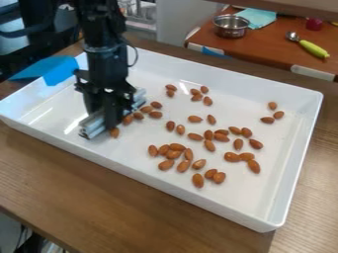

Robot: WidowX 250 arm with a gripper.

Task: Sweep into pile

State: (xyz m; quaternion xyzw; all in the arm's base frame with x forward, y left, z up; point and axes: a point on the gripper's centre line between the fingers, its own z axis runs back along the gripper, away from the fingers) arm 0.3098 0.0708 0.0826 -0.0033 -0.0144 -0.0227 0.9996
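The black gripper (pixel 109 118) hangs down at the left part of the white tray (pixel 218 205), low over its floor. It is shut on a silvery, ribbed bar (pixel 94 125), which lies slantwise along the tray floor between and behind the fingers. Several almonds rest close along the bar's right side, among them one almond (pixel 114 132) by the fingertips. Many more almonds are scattered over the middle and right of the tray, with a loose cluster (pixel 175 151) near the centre front and a small group (pixel 267 119) at the far right.
The tray's raised walls surround the almonds. A blue piece (pixel 58 69) overlaps the tray's left back rim. On a second table (pixel 267 47) behind stand a metal pot (pixel 231 26), a light blue cloth (pixel 256 18) and a spoon with a green handle (pixel 314 49).
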